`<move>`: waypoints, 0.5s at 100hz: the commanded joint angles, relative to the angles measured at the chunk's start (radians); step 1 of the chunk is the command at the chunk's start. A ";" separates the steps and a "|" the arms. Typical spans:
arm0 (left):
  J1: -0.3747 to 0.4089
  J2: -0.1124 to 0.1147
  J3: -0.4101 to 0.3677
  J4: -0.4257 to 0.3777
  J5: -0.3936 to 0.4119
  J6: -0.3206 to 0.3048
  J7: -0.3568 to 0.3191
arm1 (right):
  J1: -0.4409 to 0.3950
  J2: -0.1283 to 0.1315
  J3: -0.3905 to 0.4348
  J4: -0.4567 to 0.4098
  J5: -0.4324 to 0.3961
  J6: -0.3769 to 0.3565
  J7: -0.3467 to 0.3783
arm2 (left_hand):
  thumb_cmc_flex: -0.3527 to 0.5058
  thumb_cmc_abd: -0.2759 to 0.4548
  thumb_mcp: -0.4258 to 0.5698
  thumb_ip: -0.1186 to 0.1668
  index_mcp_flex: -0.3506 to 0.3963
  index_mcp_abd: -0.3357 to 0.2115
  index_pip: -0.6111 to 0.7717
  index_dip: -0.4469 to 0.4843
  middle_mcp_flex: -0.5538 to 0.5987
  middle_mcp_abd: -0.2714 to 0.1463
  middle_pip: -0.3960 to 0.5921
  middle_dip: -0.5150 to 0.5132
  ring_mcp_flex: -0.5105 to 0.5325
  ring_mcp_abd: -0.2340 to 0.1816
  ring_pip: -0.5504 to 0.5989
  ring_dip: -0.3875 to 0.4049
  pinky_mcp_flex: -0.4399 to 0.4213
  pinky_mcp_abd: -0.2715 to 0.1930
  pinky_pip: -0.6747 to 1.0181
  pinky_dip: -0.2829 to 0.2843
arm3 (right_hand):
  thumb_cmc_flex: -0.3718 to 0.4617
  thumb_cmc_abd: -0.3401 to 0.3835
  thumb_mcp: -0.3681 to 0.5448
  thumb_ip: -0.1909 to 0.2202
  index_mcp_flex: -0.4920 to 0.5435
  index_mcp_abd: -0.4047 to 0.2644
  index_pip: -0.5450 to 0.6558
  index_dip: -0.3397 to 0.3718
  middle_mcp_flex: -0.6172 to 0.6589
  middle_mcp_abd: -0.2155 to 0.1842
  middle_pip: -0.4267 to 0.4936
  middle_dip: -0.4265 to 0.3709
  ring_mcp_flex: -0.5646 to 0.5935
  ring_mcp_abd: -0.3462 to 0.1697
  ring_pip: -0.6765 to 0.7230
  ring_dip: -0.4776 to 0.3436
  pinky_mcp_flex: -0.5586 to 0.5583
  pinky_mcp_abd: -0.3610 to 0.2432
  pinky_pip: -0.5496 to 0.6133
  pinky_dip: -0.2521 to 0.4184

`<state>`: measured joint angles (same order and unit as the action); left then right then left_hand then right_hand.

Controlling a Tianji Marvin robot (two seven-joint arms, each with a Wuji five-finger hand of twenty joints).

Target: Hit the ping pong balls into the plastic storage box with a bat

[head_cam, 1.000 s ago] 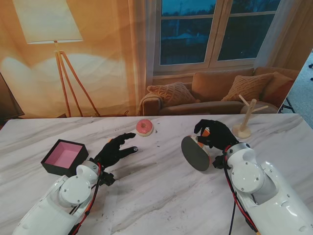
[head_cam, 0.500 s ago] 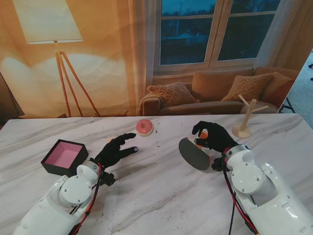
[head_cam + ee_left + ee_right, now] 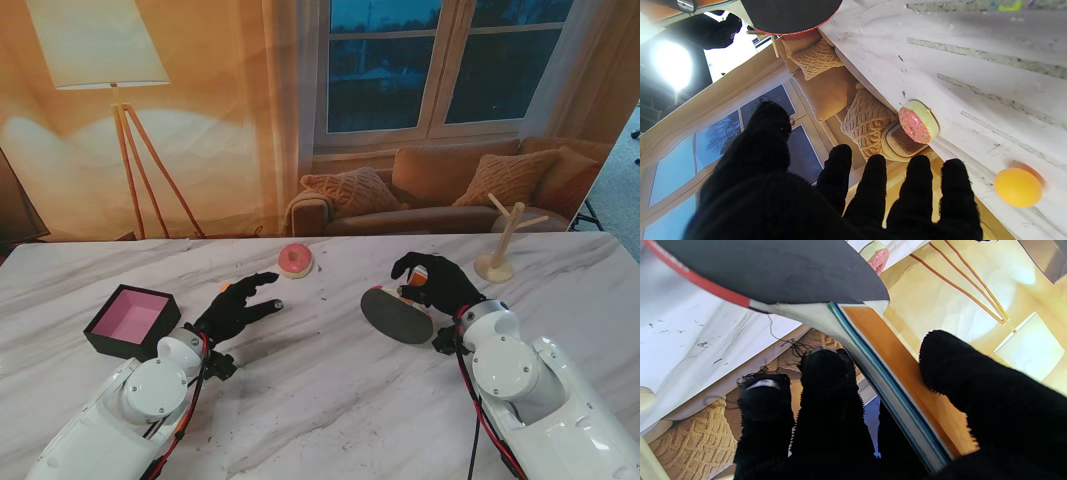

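My right hand (image 3: 437, 281) is shut on the handle of a bat (image 3: 396, 316), whose black face tilts low over the table right of centre. In the right wrist view my fingers (image 3: 826, 400) wrap the orange handle below the blade (image 3: 773, 270). My left hand (image 3: 238, 305) is open with its fingers spread, well above the table left of centre. An orange ping pong ball (image 3: 1018, 187) lies on the marble beside those fingers (image 3: 873, 186); in the stand view only an orange speck (image 3: 223, 288) shows behind the hand. The black storage box (image 3: 133, 320) with its pink inside stands at the left.
A pink-iced donut (image 3: 296, 259) lies farther from me, between the two hands, and also shows in the left wrist view (image 3: 917, 121). A wooden peg stand (image 3: 503, 250) is at the far right. The white marble table (image 3: 330, 400) spans the view.
The bat has tipped from near upright to a flatter tilt and sunk toward the table, shifting slightly left with the right hand. The left arm and the box have not moved.
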<state>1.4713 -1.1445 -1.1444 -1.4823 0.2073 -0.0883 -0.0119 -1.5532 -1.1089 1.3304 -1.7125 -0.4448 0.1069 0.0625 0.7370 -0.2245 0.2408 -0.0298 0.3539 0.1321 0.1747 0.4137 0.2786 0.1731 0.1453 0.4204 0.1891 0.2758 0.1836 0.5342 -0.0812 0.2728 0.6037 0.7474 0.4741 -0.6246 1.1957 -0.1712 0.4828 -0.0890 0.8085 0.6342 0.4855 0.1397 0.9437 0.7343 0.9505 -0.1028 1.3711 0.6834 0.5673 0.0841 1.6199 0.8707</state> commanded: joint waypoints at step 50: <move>0.005 -0.008 0.000 -0.009 -0.016 0.012 -0.012 | 0.035 -0.001 -0.021 0.040 -0.102 0.018 -0.016 | 0.025 0.041 -0.053 0.007 0.025 -0.021 -0.008 -0.008 0.020 0.000 -0.027 -0.011 0.009 0.005 -0.009 -0.001 -0.014 -0.004 -0.020 0.010 | 0.216 0.242 -0.274 -0.089 0.095 -0.124 0.183 -0.194 0.592 -0.022 0.273 0.188 0.368 -0.082 0.338 0.009 0.392 -0.004 0.372 -0.063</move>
<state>1.4717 -1.1460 -1.1439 -1.4835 0.1927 -0.0796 -0.0124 -1.5188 -1.1067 1.3135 -1.6824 -0.5544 0.1058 0.0345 0.7370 -0.2100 0.2304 -0.0298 0.3539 0.1321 0.1747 0.4137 0.2786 0.1737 0.1451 0.4203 0.1891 0.2838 0.1836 0.5342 -0.0812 0.2728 0.6026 0.7474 0.6161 -0.4390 0.9169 -0.2501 0.5465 -0.1515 0.9797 0.4326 0.9857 0.0752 1.1206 0.9148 1.3182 -0.1487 1.6340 0.6752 0.9327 0.0708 1.7930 0.8343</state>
